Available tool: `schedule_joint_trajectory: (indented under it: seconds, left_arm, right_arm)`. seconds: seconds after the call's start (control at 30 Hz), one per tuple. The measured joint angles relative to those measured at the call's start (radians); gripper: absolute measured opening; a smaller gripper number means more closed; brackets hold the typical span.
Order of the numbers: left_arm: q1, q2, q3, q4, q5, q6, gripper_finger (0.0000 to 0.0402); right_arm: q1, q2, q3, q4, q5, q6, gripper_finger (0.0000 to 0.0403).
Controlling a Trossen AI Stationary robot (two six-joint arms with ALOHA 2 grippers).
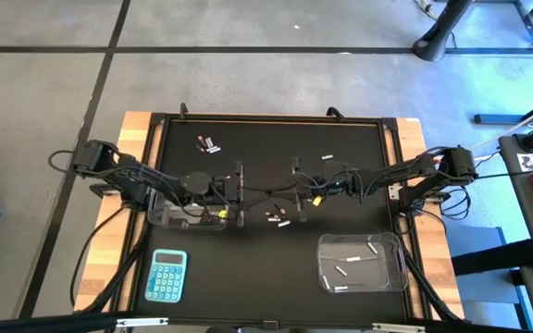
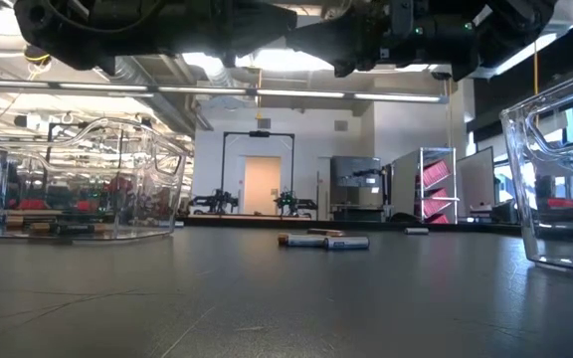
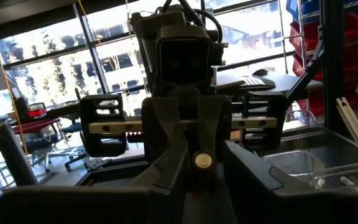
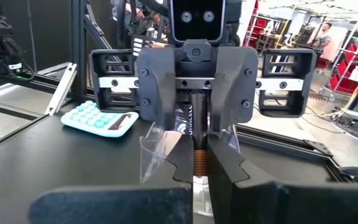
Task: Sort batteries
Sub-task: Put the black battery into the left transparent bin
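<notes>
Dark tabletop (image 2: 267, 308) (workshop beyond)

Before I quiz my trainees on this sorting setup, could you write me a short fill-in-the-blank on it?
1. The right gripper is shut on a dark, copper-ended ___.
2. The calculator is ___ in colour.
3. The calculator lies on the ___ arm's side of the table.
4. The clear tub holding silvery-white batteries stands on the ___ arm's side.

Missing words: battery; blue; left; right.
</notes>
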Motion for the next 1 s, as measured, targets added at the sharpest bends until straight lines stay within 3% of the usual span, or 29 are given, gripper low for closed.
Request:
schedule_joint_trajectory:
  seconds: [0.27,0.37,0.5,0.7,0.83,0.93,1.0]
  left_arm:
    - [-0.002,0.000,0.000,-0.021,0.005,0.006,0.0028]
    - [-0.012,0.000,0.000,-0.022,0.013,0.030,0.0026]
    - [-0.024,-0.010,0.001,-0.045,0.013,0.048,0.0026]
    - [-0.028,-0.097,0.000,-0.201,-0.010,0.048,0.0026]
    - [-0.054,-0.212,0.001,-0.410,-0.132,0.052,0.0026]
    - [-0.082,-0.316,0.056,-0.764,-0.311,0.002,0.0026]
    - [-0.087,-0.372,0.128,-1.069,-0.368,-0.121,0.0026]
  right_arm:
    - [0.000,0.000,0.000,-0.003,-0.007,0.002,0.0016]
    - [0.000,0.000,0.000,-0.004,-0.012,0.001,0.0021]
    - [0.001,0.000,0.002,-0.019,-0.002,0.001,0.0059]
    - [0.000,-0.002,0.002,-0.089,0.088,0.000,0.0154]
    - [-0.002,-0.002,0.002,-0.142,0.208,-0.002,0.0204]
    - [-0.002,-0.002,0.002,-0.176,0.279,-0.002,0.0222]
    - [-0.002,-0.002,0.002,-0.181,0.289,-0.001,0.0225]
